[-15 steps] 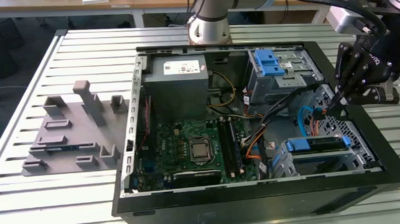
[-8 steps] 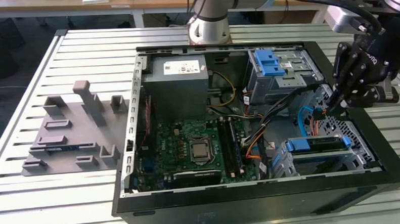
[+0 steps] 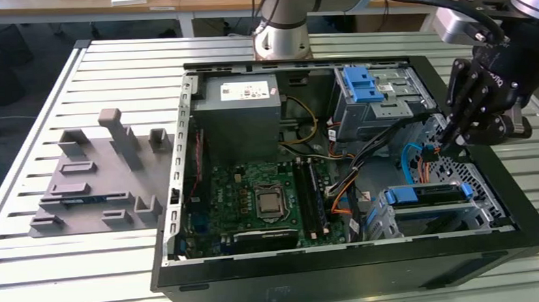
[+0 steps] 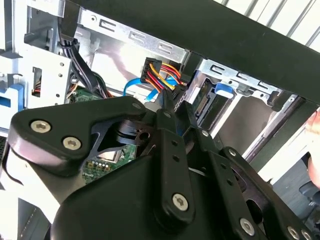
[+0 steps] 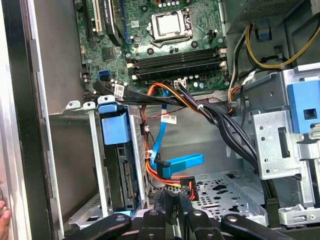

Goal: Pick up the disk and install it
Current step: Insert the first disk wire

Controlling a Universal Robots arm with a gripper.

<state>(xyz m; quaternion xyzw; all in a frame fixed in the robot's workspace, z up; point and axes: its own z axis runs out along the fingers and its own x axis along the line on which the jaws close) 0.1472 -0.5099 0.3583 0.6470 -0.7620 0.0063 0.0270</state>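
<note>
Already, the disk (image 5: 120,165) sits upright in its drive cage (image 3: 431,209), at five o'clock inside the case (image 3: 348,270). Your gripper (image 4: 172,107), fingers slightly apart, holds nothing; seating looks largely complete.

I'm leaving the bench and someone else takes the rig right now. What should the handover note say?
Gripper: fingers drawn close together, at about the rim of the open computer case, by the loose blue cable and the orange and red wires. Whether it pinches a cable, I cannot tell.
Disk: not in the gripper. It stands in the drive cage beside the gripper, its blue bracket showing at the cage mouth.
Done: the disk has been picked up and put into the cage.
Left: check that the disk is fully seated and cabled, which these views do not settle.
</note>
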